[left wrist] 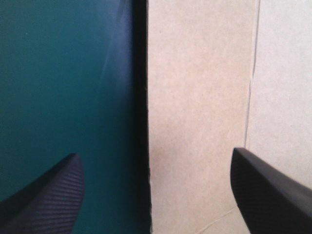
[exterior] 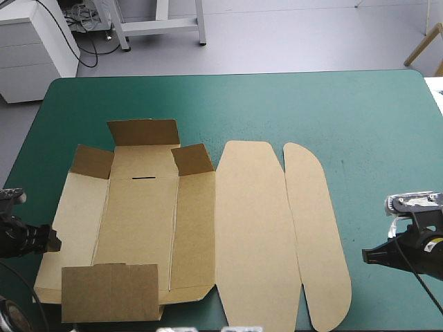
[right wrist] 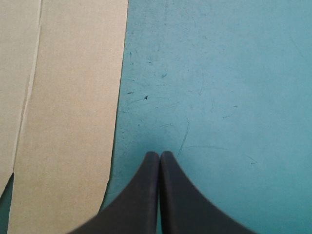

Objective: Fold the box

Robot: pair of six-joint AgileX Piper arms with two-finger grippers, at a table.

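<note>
Box lies mostly flat, far flaps seemingly raised. Your left gripper, at its 9 o'clock, has fingers apart; right gripper, at 3 o'clock, fingers together.

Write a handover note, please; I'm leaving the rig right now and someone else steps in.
Left gripper: open, at the left edge of the box, one finger over the teal-green cover, the other over the board.
Right gripper: shut, empty, over bare cover just right of the rounded outer flap.
Box: mostly flat at mid-table; the far flaps and the near flap are bent up from the sheet.
Done: only those end flaps.
Left: raise and tuck the side walls; the lid panels lie flat.
</note>
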